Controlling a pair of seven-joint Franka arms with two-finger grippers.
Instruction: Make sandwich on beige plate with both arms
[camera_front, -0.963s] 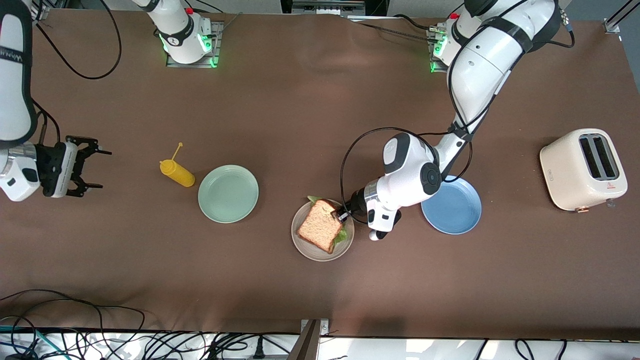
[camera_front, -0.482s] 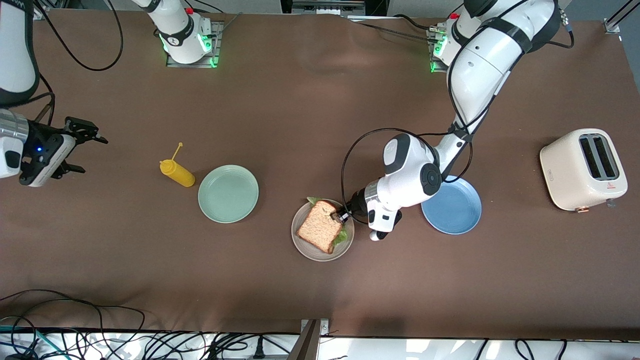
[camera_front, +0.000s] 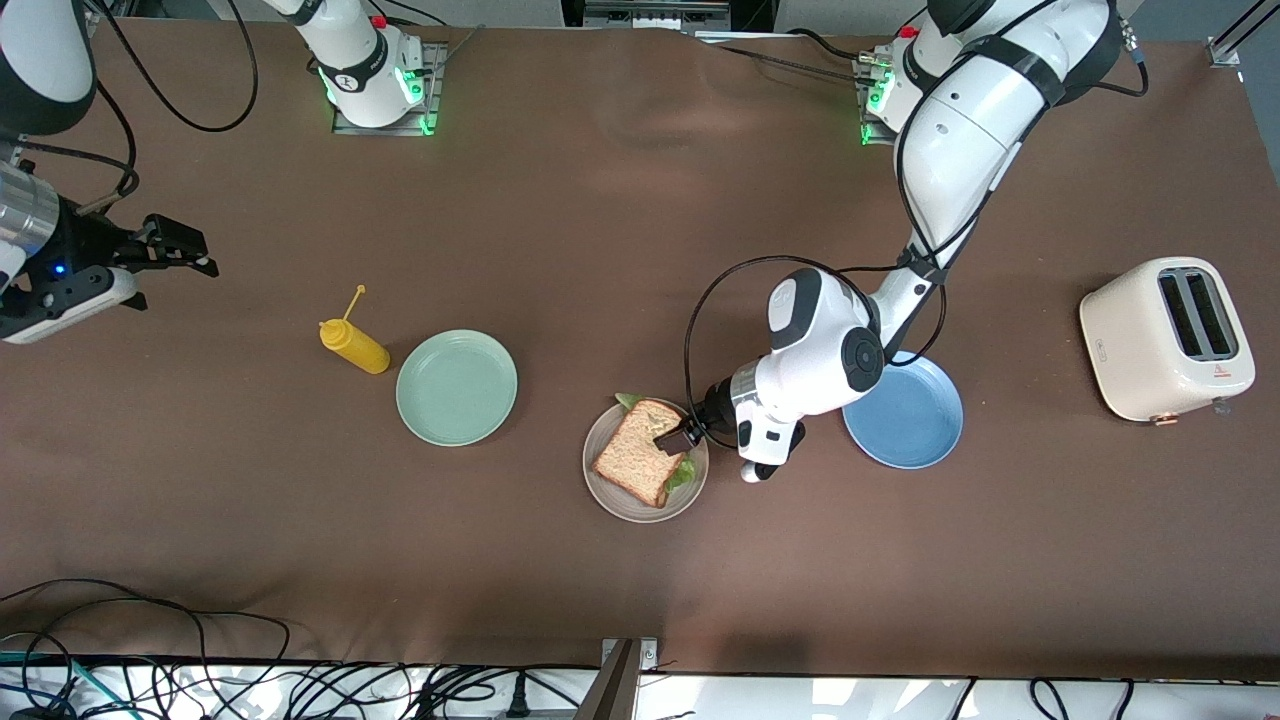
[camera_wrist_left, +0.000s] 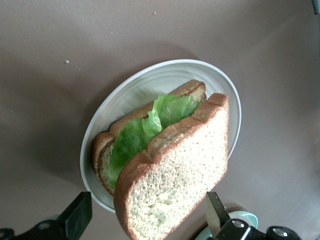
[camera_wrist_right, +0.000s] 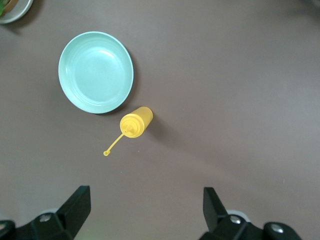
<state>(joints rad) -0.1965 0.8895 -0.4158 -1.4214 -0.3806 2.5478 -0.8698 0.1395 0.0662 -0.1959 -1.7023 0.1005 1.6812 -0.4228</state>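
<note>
Currently, items listed across the front view from the right arm's end to the left arm's end.
Right gripper (camera_front: 170, 268): rising and turning over bare table, clear of the work; fingers (camera_wrist_right: 76, 206) wide, holding nothing.
Bottle (camera_front: 353, 345): lying on its side beside the green plate (camera_front: 456, 387); both unused, well apart from the build.
Sandwich (camera_front: 638, 452): on the beige plate (camera_front: 610, 497), which catches the whole stack; top slice leans on lettuce (camera_wrist_left: 145, 127), not yet flat.
Left gripper (camera_front: 680, 433): over the sandwich's edge; fingers (camera_wrist_left: 77, 216) spread wide either side of the top slice, gripping nothing, likely a release.
Blue plate (camera_front: 905, 415): partly under the left arm.
Toaster (camera_front: 1166, 338): at the left arm's end, slots up.
</note>
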